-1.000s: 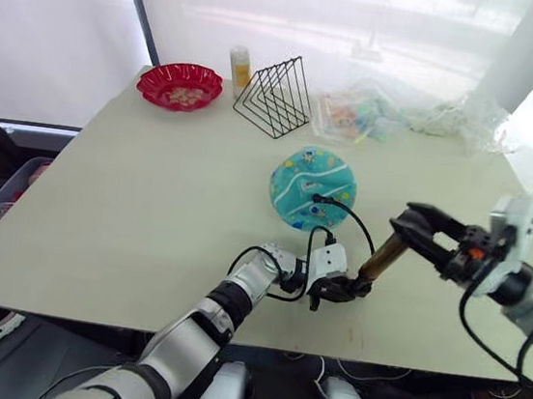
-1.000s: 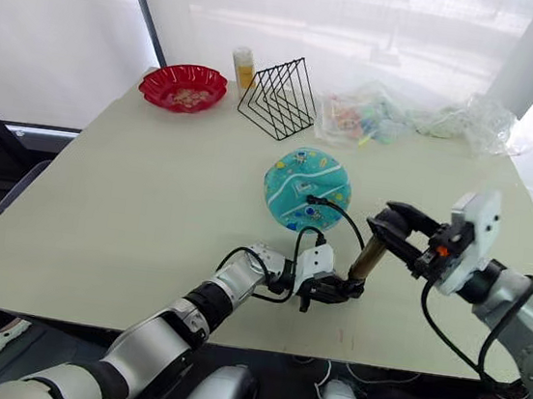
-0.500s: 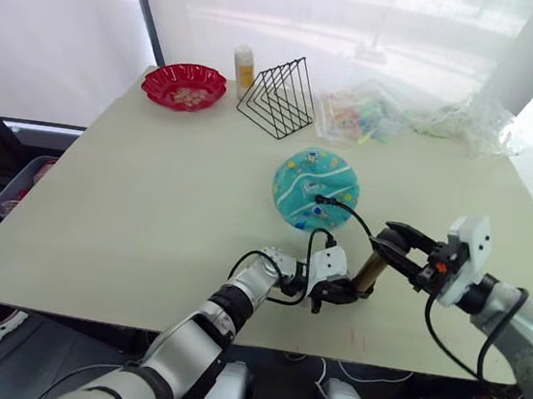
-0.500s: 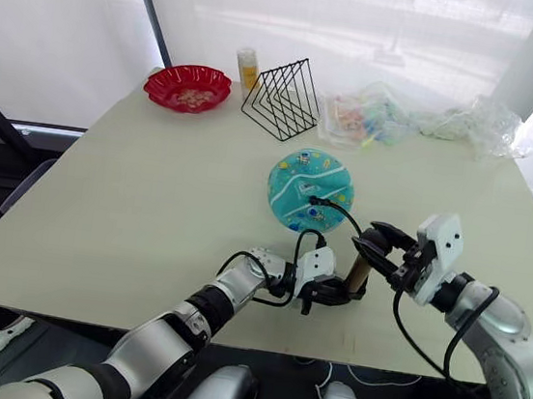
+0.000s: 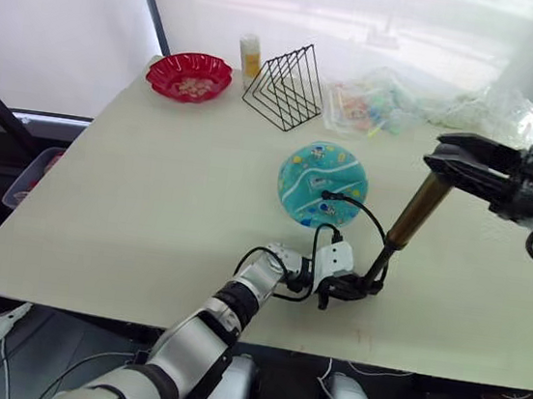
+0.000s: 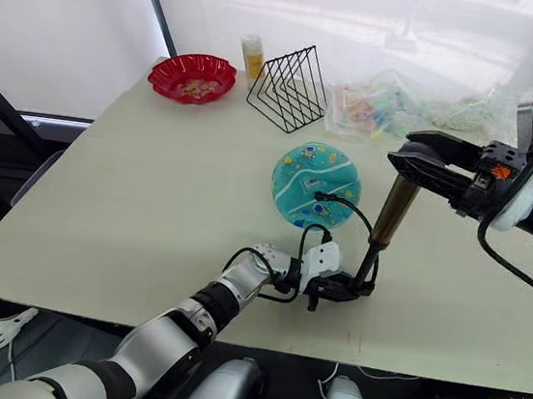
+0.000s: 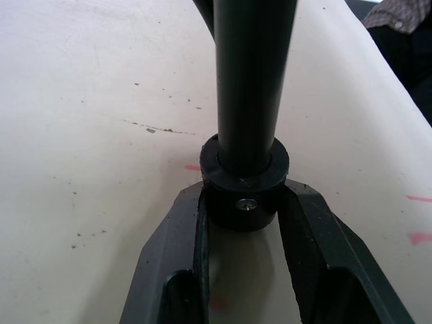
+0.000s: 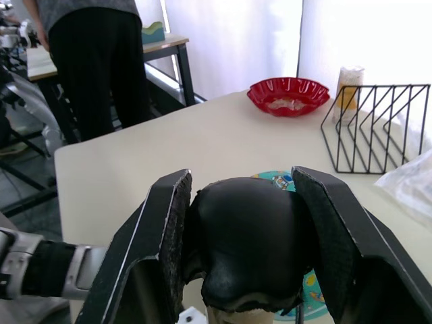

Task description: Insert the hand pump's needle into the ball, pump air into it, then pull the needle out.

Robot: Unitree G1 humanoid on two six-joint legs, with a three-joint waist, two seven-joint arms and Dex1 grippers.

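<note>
The ball (image 5: 323, 183) lies as a flat teal disc mid-table. The hand pump (image 5: 419, 210) stands tilted just to its near right, bronze barrel raised and a thin black rod (image 5: 379, 264) showing below it. My left gripper (image 5: 348, 287) rests on the table, shut on the pump's black bottom collar (image 7: 244, 182). My right gripper (image 5: 450, 167) is shut on the black handle (image 8: 246, 236) at the top. The black hose (image 5: 355, 208) loops from the pump's base to the ball's near part. The needle is too small to make out.
At the table's far side stand a red bowl (image 5: 189, 75), a yellow bottle (image 5: 251, 56), a black wire rack (image 5: 282, 92) and clear plastic bags (image 5: 385, 107). A person (image 8: 94, 61) stands beyond the table's left side. The table's near edge (image 5: 393, 356) lies close to the left gripper.
My right gripper went down with the barrel half a second ago, and has now risen and drawn it up, baring the black rod. The left gripper stays put on the base.
</note>
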